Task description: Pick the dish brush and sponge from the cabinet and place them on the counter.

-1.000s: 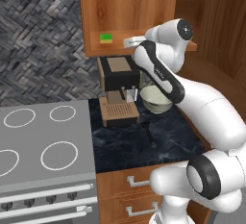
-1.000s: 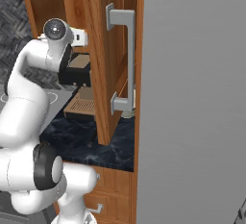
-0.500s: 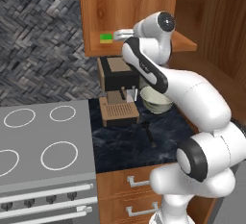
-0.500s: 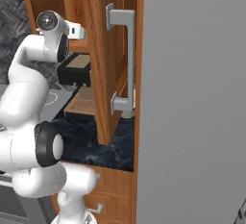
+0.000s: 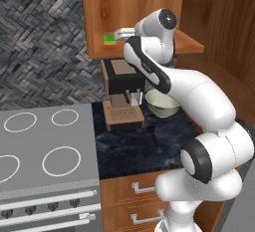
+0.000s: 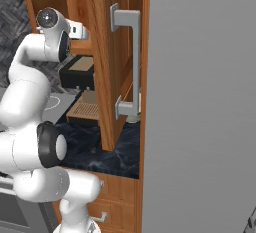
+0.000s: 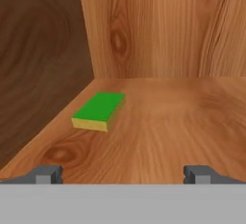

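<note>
The gripper (image 7: pixel 123 174) is held wide open and empty at the front of the cabinet (image 5: pixel 149 7) shelf. The sponge (image 7: pixel 99 111) is seen lying flat ahead, toward the shelf's left wall. The dish brush (image 5: pixel 154 138) is lying on the counter (image 5: pixel 129 146) below.

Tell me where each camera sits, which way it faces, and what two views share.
Left base view: behind the arm's left, facing the open cabinet and counter; arm shows.
Right base view: behind its right, facing the cabinet door; arm shows.
Hand view: on the hand, facing the shelf; fingertips show.
Shared: the sponge in left base and hand views.
</note>
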Controlling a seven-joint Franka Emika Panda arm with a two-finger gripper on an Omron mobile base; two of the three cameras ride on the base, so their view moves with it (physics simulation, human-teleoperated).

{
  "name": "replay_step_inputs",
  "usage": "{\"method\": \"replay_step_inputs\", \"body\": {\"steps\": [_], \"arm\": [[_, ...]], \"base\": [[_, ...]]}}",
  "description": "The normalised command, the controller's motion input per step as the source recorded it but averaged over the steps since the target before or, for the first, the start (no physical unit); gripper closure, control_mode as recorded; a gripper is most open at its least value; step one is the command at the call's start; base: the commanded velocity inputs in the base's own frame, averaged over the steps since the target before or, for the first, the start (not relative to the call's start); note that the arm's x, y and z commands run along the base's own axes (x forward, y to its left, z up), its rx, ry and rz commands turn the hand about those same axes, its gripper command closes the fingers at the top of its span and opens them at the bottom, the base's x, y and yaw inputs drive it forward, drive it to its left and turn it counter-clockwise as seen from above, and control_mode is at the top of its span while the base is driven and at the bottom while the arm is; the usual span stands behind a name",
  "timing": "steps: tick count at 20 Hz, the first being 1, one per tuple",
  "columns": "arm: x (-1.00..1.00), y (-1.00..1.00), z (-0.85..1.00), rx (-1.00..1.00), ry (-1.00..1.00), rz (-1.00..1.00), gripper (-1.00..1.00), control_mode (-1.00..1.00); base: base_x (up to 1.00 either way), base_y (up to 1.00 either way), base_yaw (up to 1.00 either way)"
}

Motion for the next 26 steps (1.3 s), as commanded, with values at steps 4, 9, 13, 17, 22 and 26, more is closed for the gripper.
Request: {"method": "replay_step_inputs", "body": {"steps": [4, 9, 13, 17, 22, 26], "arm": [[0.17, 0.06, 0.0, 0.04, 0.04, 0.0, -1.0, -1.0], [0.2, 0.07, 0.0, 0.06, 0.09, 0.01, -1.0, -1.0], [0.15, 0.12, 0.0, 0.01, 0.07, 0.0, -1.0, -1.0], [0.05, 0.12, 0.0, 0.0, 0.02, 0.0, -1.0, -1.0], [0.01, 0.14, -0.07, 0.0, 0.01, 0.0, -1.0, -1.0], [0.19, 0.21, -0.06, 0.0, 0.01, 0.0, -1.0, -1.0]], "base": [[0.0, 0.0, 0.0], [0.0, 0.0, 0.0], [0.0, 0.0, 0.0], [0.0, 0.0, 0.0], [0.0, 0.0, 0.0], [0.0, 0.0, 0.0]]}}
